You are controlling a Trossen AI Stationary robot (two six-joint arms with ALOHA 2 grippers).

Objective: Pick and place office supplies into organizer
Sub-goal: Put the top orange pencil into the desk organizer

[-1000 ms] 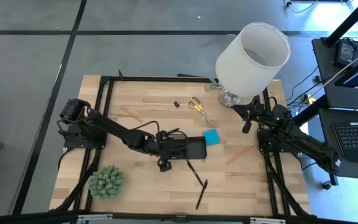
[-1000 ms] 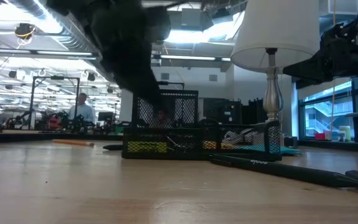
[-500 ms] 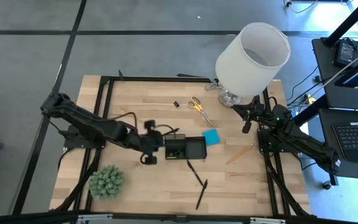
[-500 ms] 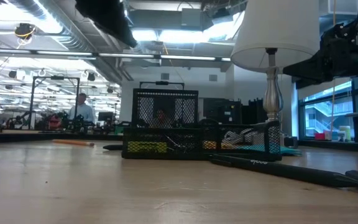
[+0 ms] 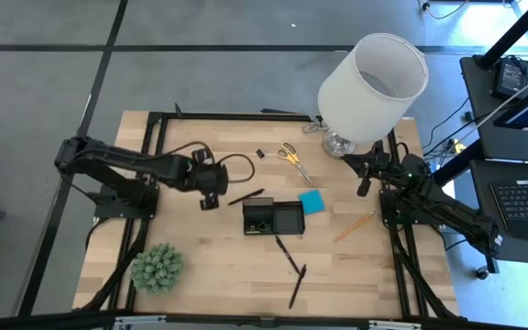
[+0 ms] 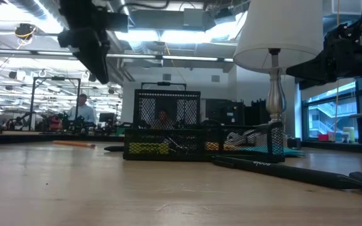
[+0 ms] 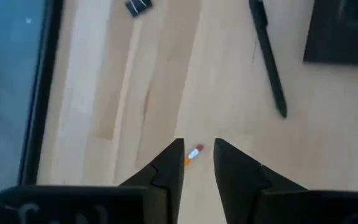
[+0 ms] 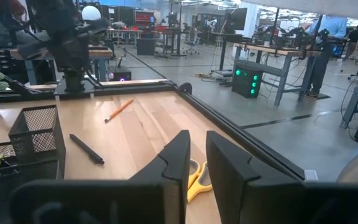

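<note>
High view: left end effector (image 5: 207, 203), narrowly parted and empty, is retreating upper-left from organizer (image 5: 273, 218), hovering over an orange pencil (image 7: 192, 154).

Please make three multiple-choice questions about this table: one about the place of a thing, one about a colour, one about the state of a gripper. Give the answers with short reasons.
1. Where is the blue pad?
A. Inside the organizer
B. On the table, against the organizer's side
C. On the floor

2. What colour are the handles of the scissors?
A. Red
B. Green
C. Yellow

3. What is the state of the left gripper?
A. Open and empty
B. Shut on the scissors
C. Shut on the blue pad

Answers: 1 B, the high view shows the pad on the wood beside the tray; 2 C, the handles are yellow from above; 3 A, the left wrist view shows a free gap between the fingers.
</note>
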